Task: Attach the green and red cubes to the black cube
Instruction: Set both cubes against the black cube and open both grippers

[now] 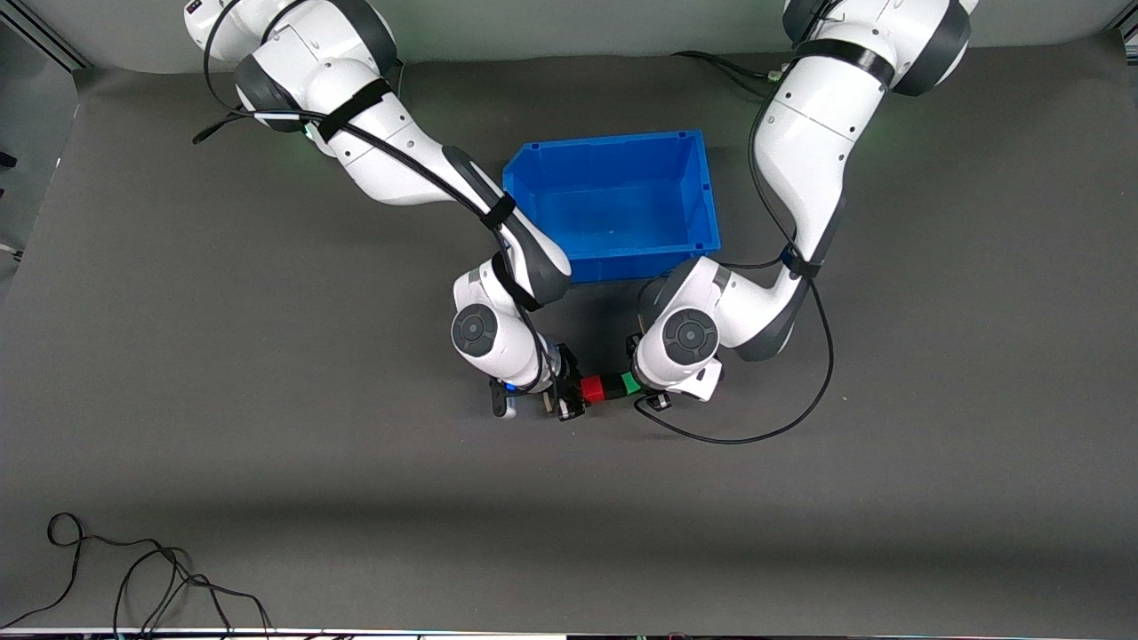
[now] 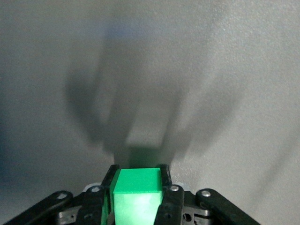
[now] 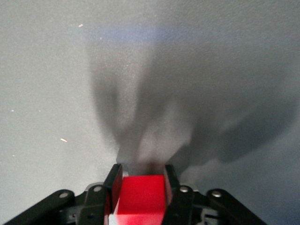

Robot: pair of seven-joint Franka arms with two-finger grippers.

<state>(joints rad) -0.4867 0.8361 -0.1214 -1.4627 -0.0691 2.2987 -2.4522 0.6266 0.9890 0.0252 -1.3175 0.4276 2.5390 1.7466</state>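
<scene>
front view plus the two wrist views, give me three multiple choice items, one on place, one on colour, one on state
1. Where does the black cube sit?
A. in the blue bin
B. between the red cube and the green cube
C. alone at the table's edge

2. What colour is the cube in the left gripper?
A. green
B. red
C. black

3. How do the right gripper's jaws stand?
A. wide open, holding nothing
B. shut on the red cube
C. shut on the bin's rim

Answers:
1 B: the front view shows red cube, black cube and green cube in one row, nearer the camera than the blue bin.
2 A: the left gripper clamps green.
3 B: the right gripper clamps red.
</scene>
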